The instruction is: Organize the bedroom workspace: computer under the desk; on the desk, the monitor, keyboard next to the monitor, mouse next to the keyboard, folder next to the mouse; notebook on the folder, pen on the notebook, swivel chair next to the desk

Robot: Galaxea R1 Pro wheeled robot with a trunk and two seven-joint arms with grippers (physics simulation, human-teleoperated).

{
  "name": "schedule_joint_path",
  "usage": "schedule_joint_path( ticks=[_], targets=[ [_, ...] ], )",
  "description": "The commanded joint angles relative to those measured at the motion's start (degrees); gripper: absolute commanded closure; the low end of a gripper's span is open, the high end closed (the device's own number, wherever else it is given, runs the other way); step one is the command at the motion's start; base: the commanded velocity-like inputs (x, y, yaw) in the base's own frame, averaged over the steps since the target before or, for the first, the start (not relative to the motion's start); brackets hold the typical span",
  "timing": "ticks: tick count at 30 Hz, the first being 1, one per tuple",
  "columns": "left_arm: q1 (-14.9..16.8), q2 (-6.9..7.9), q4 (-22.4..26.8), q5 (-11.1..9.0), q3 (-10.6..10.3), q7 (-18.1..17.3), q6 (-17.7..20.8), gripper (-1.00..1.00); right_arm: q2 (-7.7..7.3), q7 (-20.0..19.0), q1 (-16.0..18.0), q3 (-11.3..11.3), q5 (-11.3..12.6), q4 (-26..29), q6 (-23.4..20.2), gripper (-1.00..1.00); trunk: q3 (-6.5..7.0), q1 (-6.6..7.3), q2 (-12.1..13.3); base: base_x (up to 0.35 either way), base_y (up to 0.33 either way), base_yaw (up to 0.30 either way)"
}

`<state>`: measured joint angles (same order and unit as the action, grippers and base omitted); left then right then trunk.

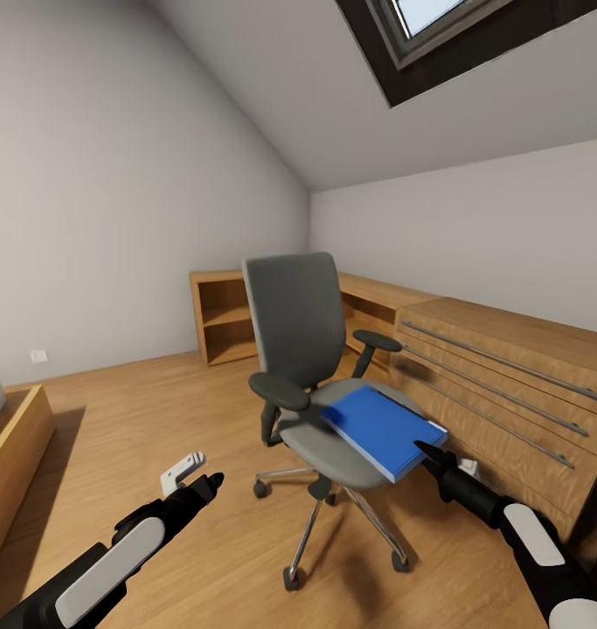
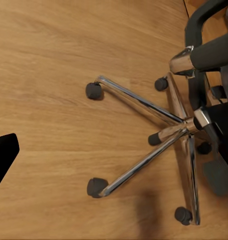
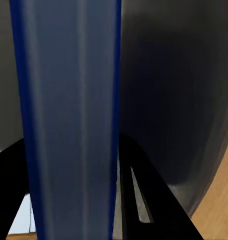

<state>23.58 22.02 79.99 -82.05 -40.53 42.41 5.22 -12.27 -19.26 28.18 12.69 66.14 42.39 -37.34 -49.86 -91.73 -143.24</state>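
- Early in the job, by the look of it: blue folder (image 1: 384, 431) lying on the seat of the swivel chair (image 1: 320, 376), centre of the head view, one corner hanging past the seat's front edge toward the lower right.
- Right pincer (image 1: 432, 454) at lower right, tips against that overhanging corner; in the right wrist view the folder's edge (image 3: 68, 120) running between the two dark fingers (image 3: 139, 200), jaws closed on either side of it. Closed enough to hold? Yes; closed on the folder, a finger against each face.
- Left pincer (image 1: 206, 483) at lower left, hovering over bare wood floor (image 1: 158, 411), holding nothing; whether open or closed, cannot tell.
- Chrome star base (image 2: 159, 135) and castors plain in the left wrist view.
- Still to do, judging from here: folder onto the surface, notebook and pen stacked, chair moved alongside.
- Along the right wall, a light-wood drawer chest (image 1: 508, 376), cut off by the frame edge.
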Motion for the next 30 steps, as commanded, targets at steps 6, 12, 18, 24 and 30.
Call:
schedule_joint_path(
  ticks=[6,12,18,24,30],
  targets=[
    [0.07,0.04,0.07,-0.04,-0.13,0.35,0.15,-1.0,-0.03,-0.36,0.04,0.22,-0.05,0.05,-0.43,1.0,1.1,0.95,1.62,0.0,0.0,0.0],
    [0.07,0.04,0.07,0.0,-0.09,0.39,0.15,-1.0,-0.04,-0.42,0.04,0.23,-0.05,0.37,-0.45,1.0,2.18,2.26,4.03,-0.092,0.0,0.0],
    [0.07,0.04,0.03,0.02,-0.12,0.32,0.15,-1.0,-0.05,-0.48,0.04,0.28,-0.05,0.59,-0.45,1.0,3.26,3.58,6.43,-0.318,0.0,0.0],
    [0.07,0.04,0.02,-0.01,-0.11,0.31,0.16,-1.0,-0.12,-1.24,0.04,0.31,-0.05,1.78,-0.45,1.0,4.33,4.9,8.84,-0.326,0.0,0.0],
    [0.07,-0.02,-0.01,-0.04,-0.15,0.35,0.23,-1.0,-0.13,-1.54,-0.07,0.35,-0.11,6.1,-0.38,1.0,5.41,6.22,11.25,-0.08,0.0,0.0]
  ],
)
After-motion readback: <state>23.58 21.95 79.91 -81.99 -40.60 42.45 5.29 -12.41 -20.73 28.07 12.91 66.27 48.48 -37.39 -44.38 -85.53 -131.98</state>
